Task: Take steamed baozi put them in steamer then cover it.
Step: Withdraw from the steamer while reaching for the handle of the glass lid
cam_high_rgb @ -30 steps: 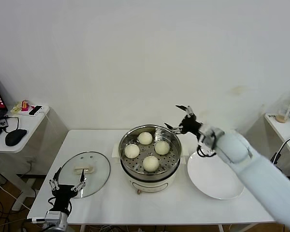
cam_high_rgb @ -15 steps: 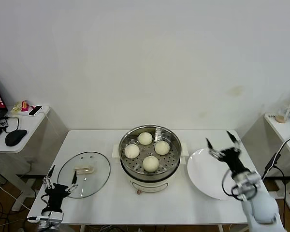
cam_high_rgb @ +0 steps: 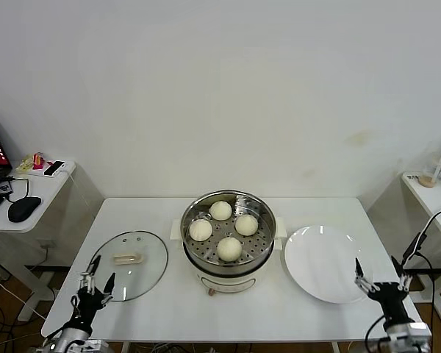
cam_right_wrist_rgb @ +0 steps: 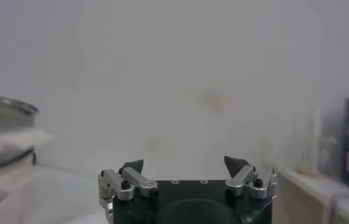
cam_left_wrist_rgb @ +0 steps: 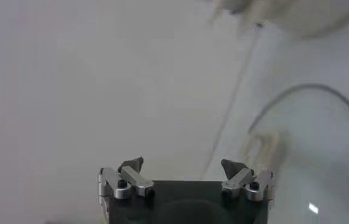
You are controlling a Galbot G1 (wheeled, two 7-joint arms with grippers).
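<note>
While four steamed baozi [cam_high_rgb: 225, 227] are seen resting on the perforated tray inside it, the steamer [cam_high_rgb: 228, 239] is shown uncovered at the middle of the white table [cam_high_rgb: 169, 309], between the table's back and front edges. One bun is placed toward the back edge, one toward the front, and one to each side, each set slightly apart from the others.

The cover [cam_high_rgb: 128, 265], a clear glass lid with a pale bar handle, is laid flat on the table near the front left corner, beside the steamer and not touching it. In the left wrist view the cover [cam_left_wrist_rgb: 320, 152] is glimpsed as a curved rim with its handle.

A flat white plate [cam_high_rgb: 328, 263] is set toward the table's right edge, just beside the steamer, with nothing on it.

The left gripper [cam_high_rgb: 93, 284] is held well above the table at the front left corner, just in front of the cover's rim, its fingers spread apart and nothing held; this is confirmed in its own wrist view [cam_left_wrist_rgb: 182, 165]. The right gripper [cam_high_rgb: 382, 273] is held well above the table at the front right corner, beside the plate, fingers likewise apart and empty, as also shown [cam_right_wrist_rgb: 184, 163].
</note>
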